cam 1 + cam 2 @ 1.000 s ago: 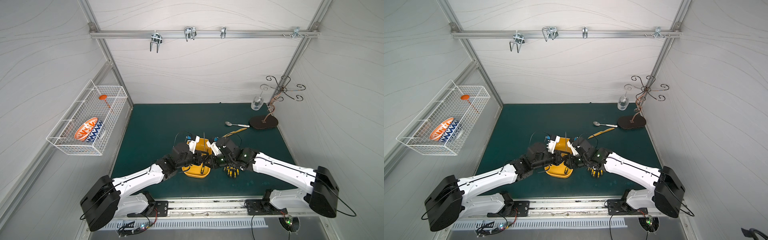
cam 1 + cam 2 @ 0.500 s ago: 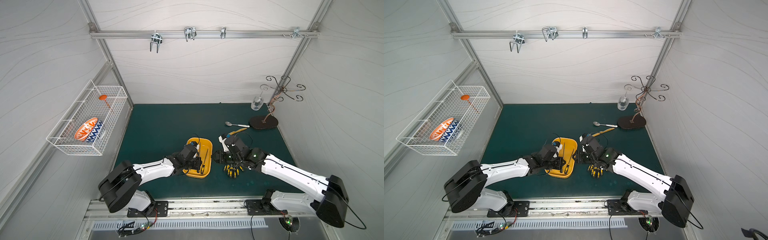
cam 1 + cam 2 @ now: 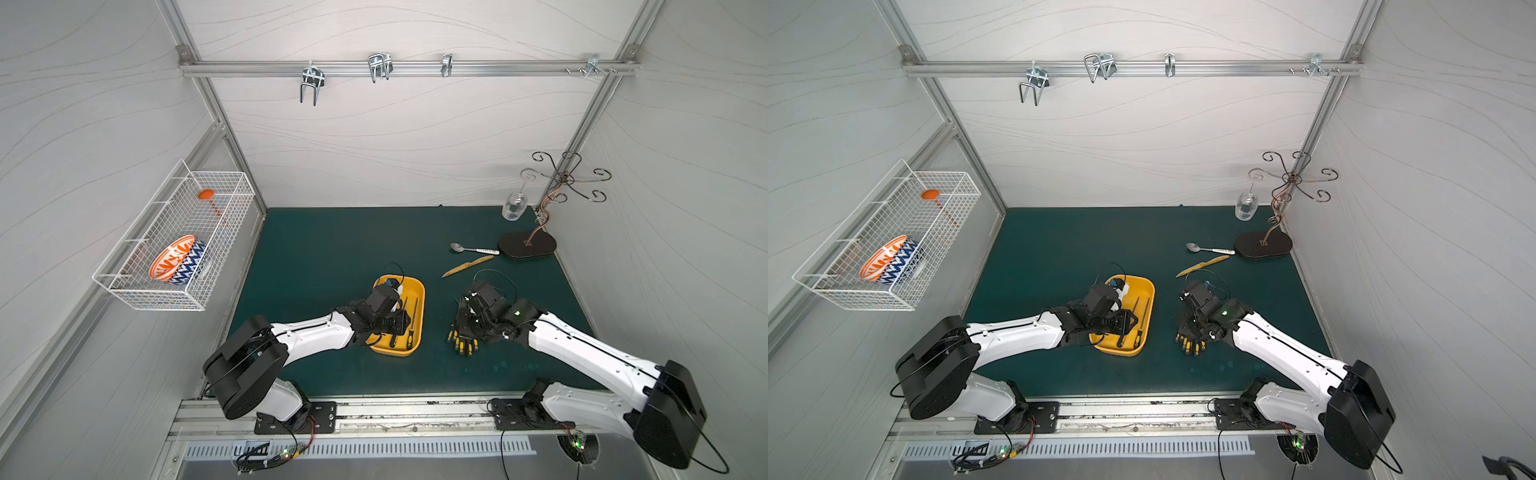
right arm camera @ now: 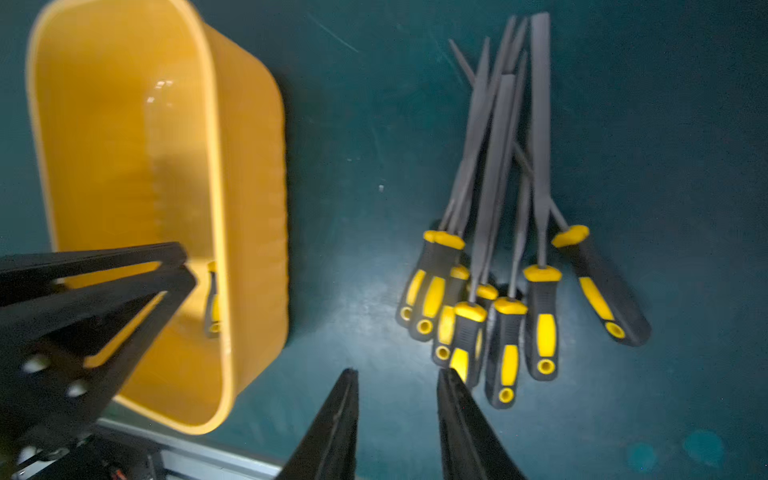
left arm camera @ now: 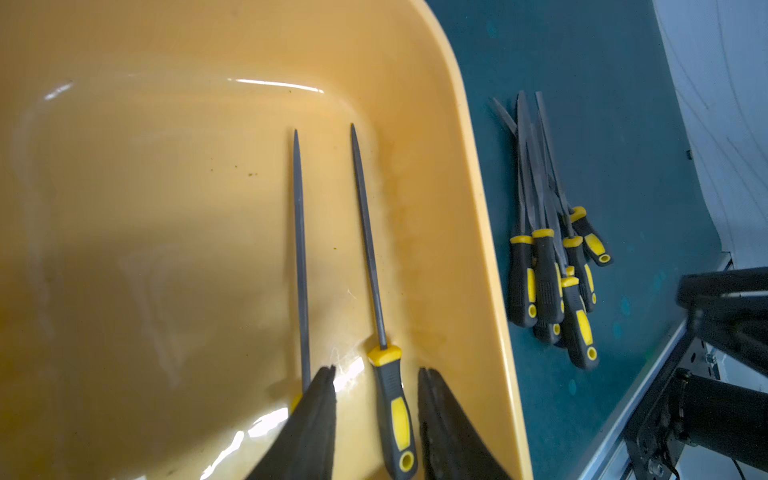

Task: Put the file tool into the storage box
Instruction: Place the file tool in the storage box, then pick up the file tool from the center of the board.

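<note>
One file [image 5: 392, 399] lies on the box [image 5: 465, 199] floor between the left jaws, which stand released, beside a second file [image 5: 300, 249]. The right jaws hang parted and empty over the pile [image 4: 507, 332] on the table [image 4: 353, 187]. The drop looks done, and the next pick needs one handle singled out from overlapping neighbours.

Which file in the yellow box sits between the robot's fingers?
The file nearer the storage box wall, its black-and-yellow handle lying between the left gripper jaws. The other file has its handle hidden behind one finger.
</note>
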### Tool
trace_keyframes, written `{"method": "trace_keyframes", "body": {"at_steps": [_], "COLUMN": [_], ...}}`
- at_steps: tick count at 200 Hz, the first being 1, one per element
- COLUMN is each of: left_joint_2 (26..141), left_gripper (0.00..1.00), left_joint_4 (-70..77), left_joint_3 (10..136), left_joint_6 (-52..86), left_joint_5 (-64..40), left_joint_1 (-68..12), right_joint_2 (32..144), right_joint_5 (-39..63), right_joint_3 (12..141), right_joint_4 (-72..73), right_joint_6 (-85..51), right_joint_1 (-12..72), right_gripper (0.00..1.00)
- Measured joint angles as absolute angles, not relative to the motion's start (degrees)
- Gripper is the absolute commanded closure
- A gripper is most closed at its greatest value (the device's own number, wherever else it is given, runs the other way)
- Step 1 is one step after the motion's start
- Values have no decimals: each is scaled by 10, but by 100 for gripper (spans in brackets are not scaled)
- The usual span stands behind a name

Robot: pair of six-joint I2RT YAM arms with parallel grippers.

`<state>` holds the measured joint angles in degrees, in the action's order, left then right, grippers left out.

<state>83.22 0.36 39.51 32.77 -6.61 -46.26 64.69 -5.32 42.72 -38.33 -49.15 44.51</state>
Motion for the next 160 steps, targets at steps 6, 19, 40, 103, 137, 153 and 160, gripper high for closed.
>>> {"method": "trace_keyframes", "body": {"at_steps": [6,19,40,103,137,153,160], "left_joint_2": [827,817,807,800,795,795,795], "left_gripper": [62,62,61,61,61,61,61], "left_joint_4": [4,4,4,2,2,2,2], "left_joint_3": [395,395,393,386,385,384,384], "left_joint_6": [328,328,328,328,328,328,328], "left_joint_5": [-65,-63,-60,-52,-49,-48,-48], "left_joint_1": [-463,-463,-463,-463,-463,-463,-463], "right_joint_2": [653,668,690,714,735,748,755], "right_joint_5": [-54,-53,-50,-40,-36,-36,-35], "right_joint_3": [423,418,413,400,394,394,394], "right_joint_4": [-386,-391,-392,-393,-386,-378,-375], "right_joint_6": [-495,-497,-497,-497,-497,-497,-496], "right_joint_1": [443,443,443,443,444,447,448], "right_gripper": [65,65,66,68,68,68,68]}}
